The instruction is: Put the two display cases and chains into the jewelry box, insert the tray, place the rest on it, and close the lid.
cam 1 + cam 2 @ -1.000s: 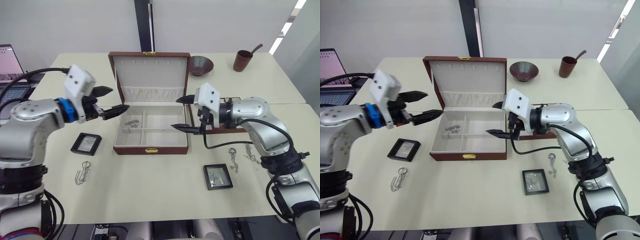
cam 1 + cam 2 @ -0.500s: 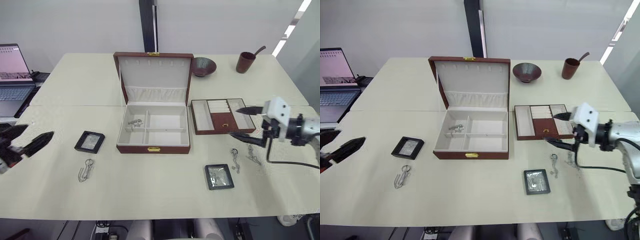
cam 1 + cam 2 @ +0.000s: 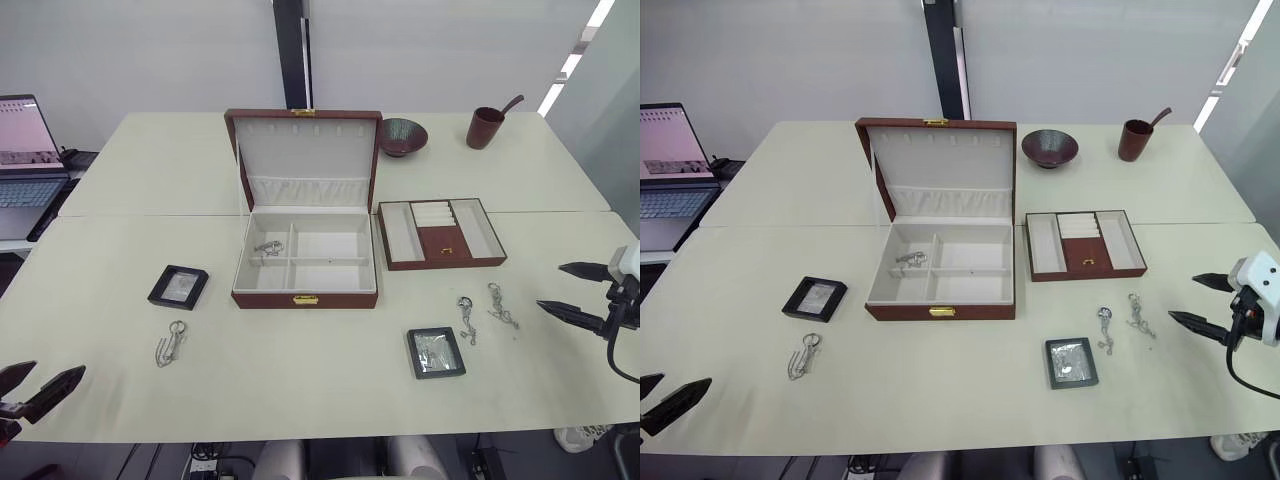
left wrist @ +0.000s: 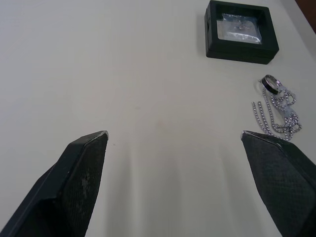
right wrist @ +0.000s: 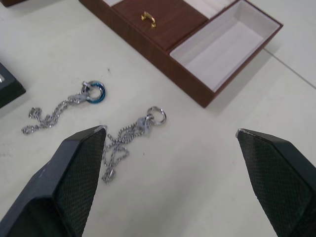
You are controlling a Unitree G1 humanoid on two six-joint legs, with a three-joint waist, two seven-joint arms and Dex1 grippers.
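On your pale bench (image 3: 300, 400), the jewelry box (image 3: 305, 270) sits open, its tray (image 3: 441, 234) beside it. Two display cases (image 3: 178, 286) (image 3: 436, 352) lie in front. Your left pincer (image 3: 35, 388) and right pincer (image 3: 578, 291) are both spread wide, holding nothing.

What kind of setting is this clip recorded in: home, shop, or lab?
Most likely an office or lab workspace: plain cream tables pushed together against a bare white wall, an open laptop at the left edge, and jewelry items laid out around an open jewelry box.
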